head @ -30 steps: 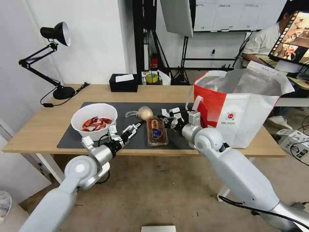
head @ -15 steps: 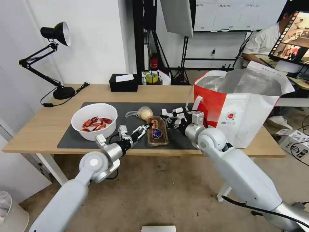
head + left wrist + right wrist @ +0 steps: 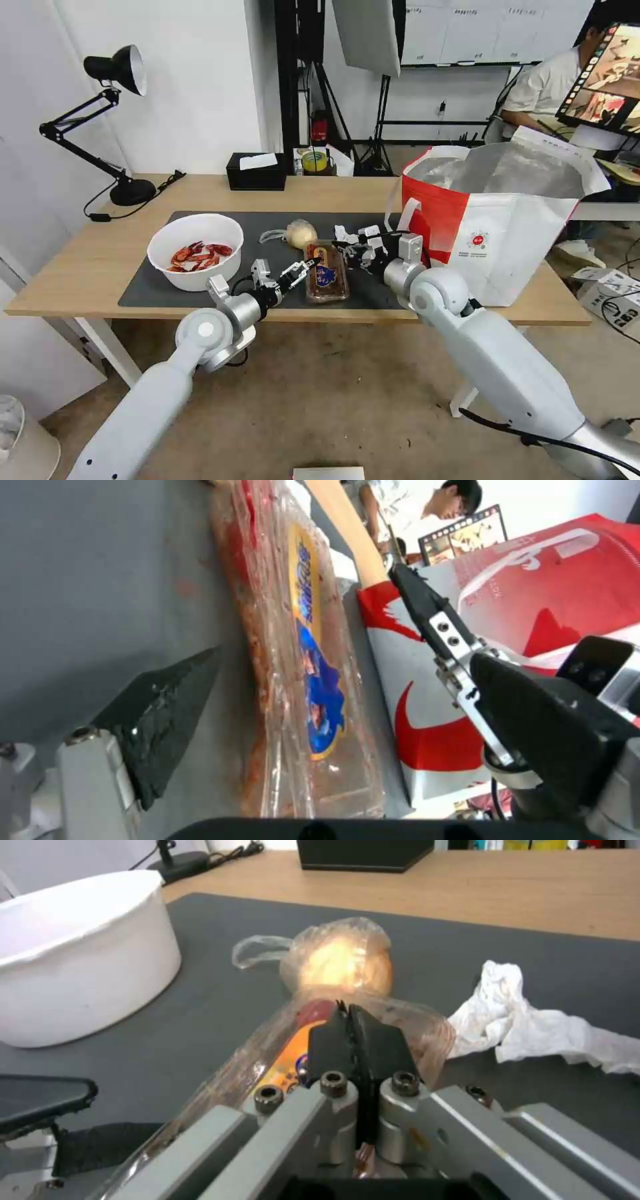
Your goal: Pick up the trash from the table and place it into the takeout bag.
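Left tool spread wide, low over the dark grey mat on the long light-wood surface, one black pointed finger down at the mat and the other raised. Clear hinged plastic food tray with a blue and yellow label just beyond the tips, between the two fingers in the left wrist view; touching or not, hard to say.

Right tool pinched shut, black pads pressed flat together, poised above the far end of the same tray from the opposite side. Whether anything sits between the pads, cannot tell.

Clear-wrapped beige bun just ahead of the right tool, against the tray's end. Crumpled white tissue close beside the right tool, on the mat. White round bowl of red crayfish shells beyond the left tool's outer side, apart from it. Large boxy white takeout bag with red side panel standing open next to the right tool's arm, silver lining showing.
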Available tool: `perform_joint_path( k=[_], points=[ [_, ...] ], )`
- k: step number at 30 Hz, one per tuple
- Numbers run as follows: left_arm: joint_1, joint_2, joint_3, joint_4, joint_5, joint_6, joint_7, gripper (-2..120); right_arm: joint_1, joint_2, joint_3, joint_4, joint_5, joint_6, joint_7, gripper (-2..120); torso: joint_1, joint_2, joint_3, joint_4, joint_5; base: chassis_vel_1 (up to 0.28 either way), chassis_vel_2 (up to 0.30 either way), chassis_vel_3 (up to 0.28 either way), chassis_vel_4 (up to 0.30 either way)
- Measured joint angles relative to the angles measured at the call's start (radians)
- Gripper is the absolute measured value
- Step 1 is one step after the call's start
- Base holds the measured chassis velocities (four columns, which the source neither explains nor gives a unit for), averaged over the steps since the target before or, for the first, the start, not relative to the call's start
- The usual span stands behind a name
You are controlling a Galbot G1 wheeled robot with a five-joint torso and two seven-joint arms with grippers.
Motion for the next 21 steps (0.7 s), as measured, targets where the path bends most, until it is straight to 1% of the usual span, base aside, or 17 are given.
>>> perform_joint_path(
  k=[8,21],
  points=[
    [0.000,0.001,0.007,0.002,0.011,0.001,-0.002,100,-0.002,0.001,0.000,-0.004,-0.001,-0.007,0.007,0,0.000,0.000,0.000,0.0001,0.0000,0.000,0.000,0.000,0.000],
    [-0.015,0.016,0.021,0.010,0.019,0.009,-0.024,100,-0.003,0.008,-0.002,-0.009,0.002,-0.019,0.016,0,0.000,0.000,0.000,0.0000,0.0001,0.000,0.000,0.000,0.000]
  ],
)
